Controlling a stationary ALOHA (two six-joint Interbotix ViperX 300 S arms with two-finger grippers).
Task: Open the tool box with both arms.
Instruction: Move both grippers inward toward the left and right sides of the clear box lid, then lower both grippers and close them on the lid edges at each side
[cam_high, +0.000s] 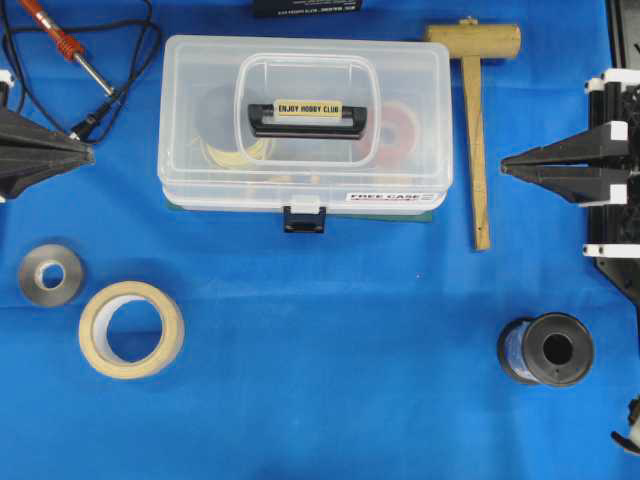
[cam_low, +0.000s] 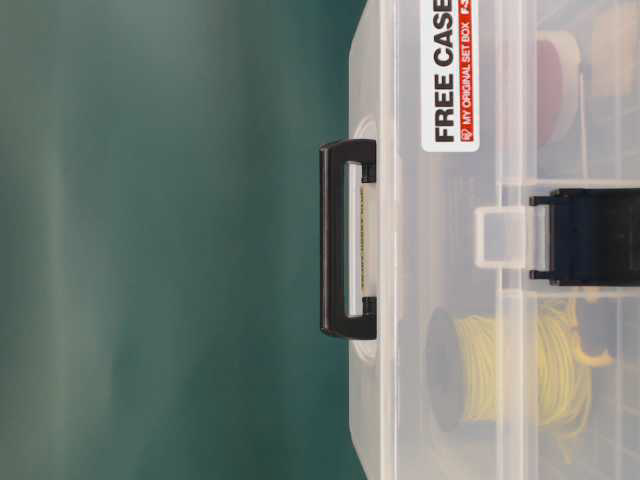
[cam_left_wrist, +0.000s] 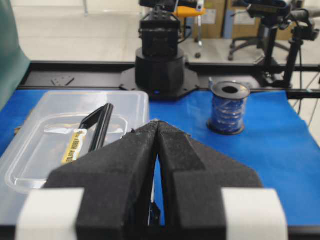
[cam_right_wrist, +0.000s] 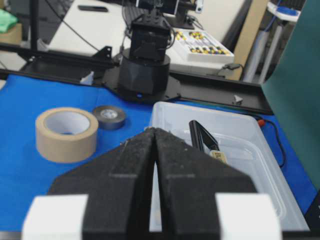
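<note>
One tool box (cam_high: 305, 125), two tape rolls (cam_high: 131, 328), one mallet (cam_high: 474, 90).

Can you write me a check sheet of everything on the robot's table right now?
Surface: blue cloth-covered table.
Job's things: large clear plastic tool box, lid down, dark blue front latch closed, black handle standing up.
Clutter: wooden mallet right of the box; beige masking tape roll, grey tape roll, black spool of blue wire.
Grippers: left gripper and right gripper both shut, empty, apart from the box.
Cables: red-handled soldering iron with black cord, top left.
Surroundings: green backdrop, office chairs, another room beyond.
</note>
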